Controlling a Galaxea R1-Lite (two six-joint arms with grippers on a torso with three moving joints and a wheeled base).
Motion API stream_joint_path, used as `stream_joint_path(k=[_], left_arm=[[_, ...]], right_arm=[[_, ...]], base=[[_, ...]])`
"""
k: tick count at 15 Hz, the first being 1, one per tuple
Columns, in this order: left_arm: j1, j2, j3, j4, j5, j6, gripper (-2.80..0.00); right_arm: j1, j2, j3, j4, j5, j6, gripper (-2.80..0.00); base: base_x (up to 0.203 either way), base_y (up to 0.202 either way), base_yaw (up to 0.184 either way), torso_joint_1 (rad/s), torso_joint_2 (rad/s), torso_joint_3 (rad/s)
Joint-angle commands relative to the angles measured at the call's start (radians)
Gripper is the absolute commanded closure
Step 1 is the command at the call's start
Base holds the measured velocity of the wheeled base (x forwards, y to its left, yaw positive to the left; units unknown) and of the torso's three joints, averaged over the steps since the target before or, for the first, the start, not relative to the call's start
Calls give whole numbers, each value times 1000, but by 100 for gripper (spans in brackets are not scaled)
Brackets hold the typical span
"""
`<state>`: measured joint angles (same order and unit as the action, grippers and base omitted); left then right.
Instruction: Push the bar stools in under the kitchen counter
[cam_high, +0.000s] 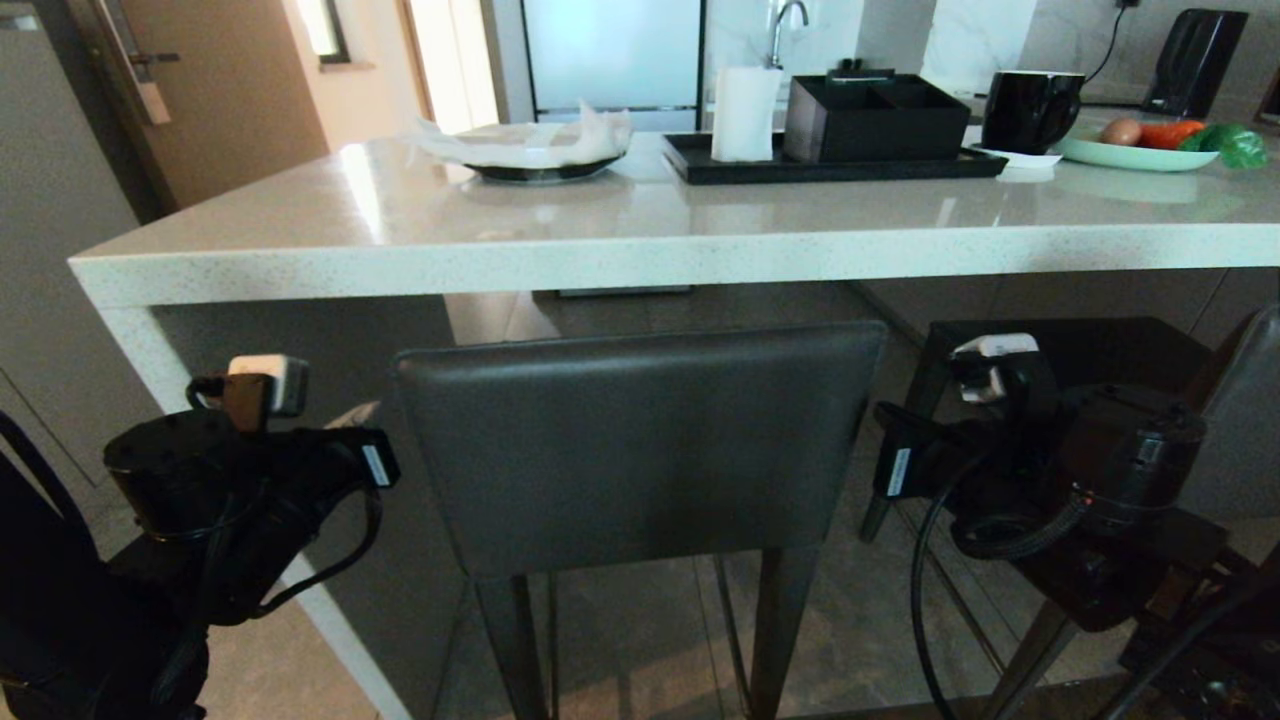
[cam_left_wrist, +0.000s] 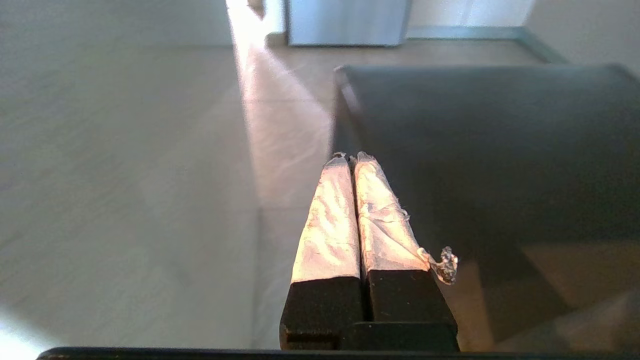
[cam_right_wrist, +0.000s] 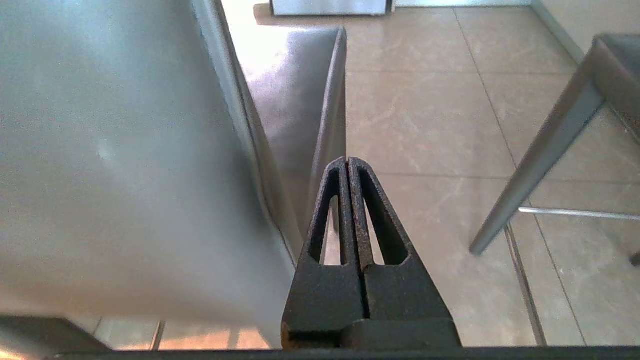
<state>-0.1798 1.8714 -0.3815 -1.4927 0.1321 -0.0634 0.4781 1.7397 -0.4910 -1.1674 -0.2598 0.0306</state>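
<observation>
One bar stool stands in front of me, its dark grey backrest just below the front edge of the kitchen counter. My left gripper is shut at the backrest's left edge. Its taped fingertips lie beside the stool's dark leather. My right gripper is shut at the backrest's right edge. In the right wrist view the right gripper sits next to the grey backrest, whose seat runs on beyond it. A second bar stool stands to the right, and its leg shows in the right wrist view.
On the counter top are a plate with a white cloth, a black tray with a paper roll and a black box, a black mug and a green plate of vegetables. A white side panel closes the counter's left end. The floor is tiled.
</observation>
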Motion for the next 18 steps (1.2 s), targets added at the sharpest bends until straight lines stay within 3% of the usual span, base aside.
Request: stream_joint_path(k=[1,8,12,14,18], left_arm=[[14,-71,69,-11,4,-15,0],[7,-348,334,1,-1,-87,0],[-14,-576,369,95,3,-81,0],[-14,-736,348,197,4,-47,0],[50,-1038,256,552,0,-11,0]], right_arm=[[-1,-75,63,-9,-7,0,0],[-6,-373,258,39,-37,-6,0],[-57,-624,337,178,-52,-33,0],[-107,-770,361,268,-52,-61,0],[-259,-1080,377,525,-52,-85,0]], base=[[0,0,0,0,0,0],[0,0,0,0,0,0],[0,0,0,0,0,0],[0,0,0,0,0,0],[0,0,0,0,0,0]])
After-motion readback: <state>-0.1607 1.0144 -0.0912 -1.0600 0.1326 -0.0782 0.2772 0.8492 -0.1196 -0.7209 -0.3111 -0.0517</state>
